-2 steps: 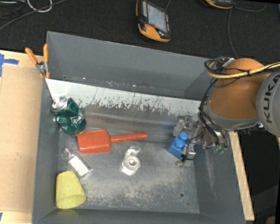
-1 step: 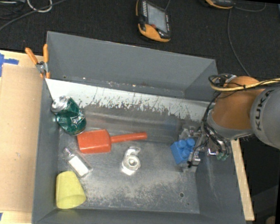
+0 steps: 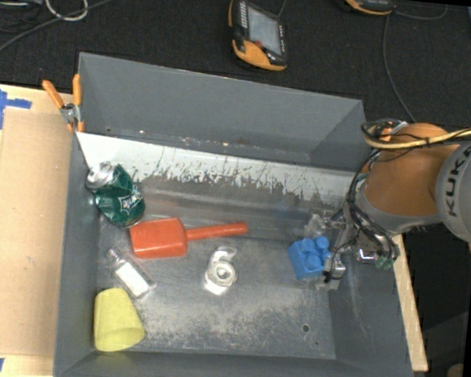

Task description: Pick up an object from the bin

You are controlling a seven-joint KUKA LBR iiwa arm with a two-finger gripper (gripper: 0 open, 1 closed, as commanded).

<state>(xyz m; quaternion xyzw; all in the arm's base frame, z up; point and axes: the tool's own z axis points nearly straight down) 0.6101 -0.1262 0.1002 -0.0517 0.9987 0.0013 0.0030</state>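
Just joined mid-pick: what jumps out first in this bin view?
The gripper sits at the right side of the bin, close beside a blue blocky toy. Left of centre lies an orange scoop; a yellow cup fills the near-left corner and a crushed green can lies by the left wall.

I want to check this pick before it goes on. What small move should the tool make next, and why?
Probably a slight shift left, to centre over the blue block. The tool sits low at the block's right edge, not squarely above it, and I cannot tell that it has the block. The block lies well apart from the orange scoop, so nothing crowds that move.
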